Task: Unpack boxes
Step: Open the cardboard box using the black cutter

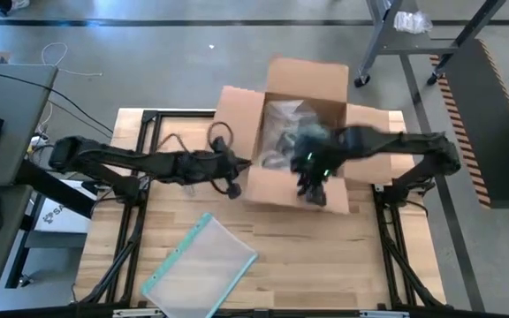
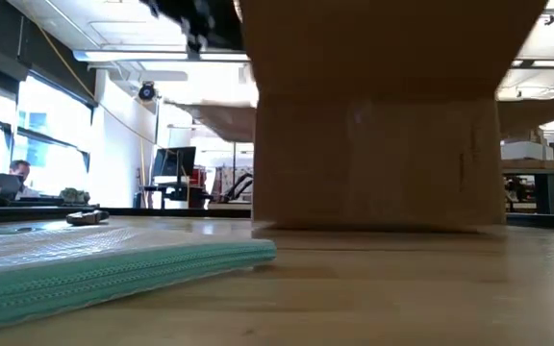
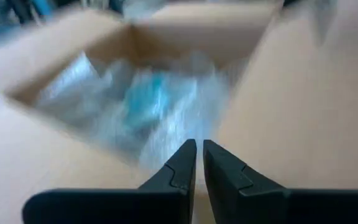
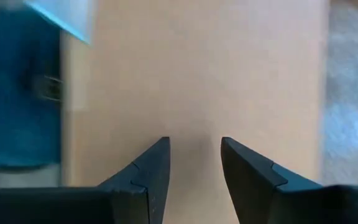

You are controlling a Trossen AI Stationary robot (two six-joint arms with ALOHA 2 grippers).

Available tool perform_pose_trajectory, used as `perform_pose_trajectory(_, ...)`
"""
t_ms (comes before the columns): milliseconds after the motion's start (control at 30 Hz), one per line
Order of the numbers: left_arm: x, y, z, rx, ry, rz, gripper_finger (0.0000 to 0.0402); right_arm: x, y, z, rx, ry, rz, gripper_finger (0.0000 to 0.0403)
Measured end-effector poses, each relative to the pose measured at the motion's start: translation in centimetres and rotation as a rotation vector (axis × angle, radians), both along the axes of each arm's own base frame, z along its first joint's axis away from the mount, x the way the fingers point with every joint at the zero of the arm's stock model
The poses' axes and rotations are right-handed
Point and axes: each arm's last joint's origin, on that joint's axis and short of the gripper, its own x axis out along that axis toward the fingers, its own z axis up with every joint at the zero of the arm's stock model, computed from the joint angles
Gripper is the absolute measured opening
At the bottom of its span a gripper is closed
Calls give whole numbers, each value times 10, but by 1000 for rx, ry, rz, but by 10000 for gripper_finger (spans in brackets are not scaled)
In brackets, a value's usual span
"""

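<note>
The cardboard box sits open toward the far side of the worktop, with crumpled clear wrap inside (its contents blur in the left wrist view). The left gripper is at the box's left wall, jaws clenched on nothing visible. The right gripper hangs over a flap, jaws parted and empty. Only the low view shows the pouch's teal edge up close; there the box hides the right gripper.

Robotics lab, monitors, workbenches, concrete floor
</note>
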Motion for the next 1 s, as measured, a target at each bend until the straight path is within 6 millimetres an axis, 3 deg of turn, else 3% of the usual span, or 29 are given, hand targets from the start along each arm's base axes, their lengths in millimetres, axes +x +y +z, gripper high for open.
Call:
perform_pose_trajectory(100, -15, -6, 16, -12, -46, -45, 14, 1, 19, -31, -42, 19, 2, 128)
perform_pose_trajectory(233, -27, -9, 30, -24, -98, -97, 14, -7, 28, -87, -175, 139, -89, 128)
perform_pose_trajectory(433, -21, -2, 14, -51, 6, -68, 14, -25, 26, -129, -465, 209, -247, 128)
perform_pose_trajectory(567, -9, 5, -7, -83, 98, -22, 13, -26, 32, -117, -443, 226, -209, 128)
perform_pose_trajectory(833, 24, 25, -57, -126, 224, 37, 13, -8, 51, -56, -419, 20, -100, 128)
perform_pose_trajectory(900, 32, 31, -67, -134, 222, 40, 13, -2, 51, -53, -406, -37, -65, 128)
perform_pose_trajectory(1000, 39, 41, -74, -129, 217, 21, 13, 1, 48, -64, -390, -53, 10, 128)
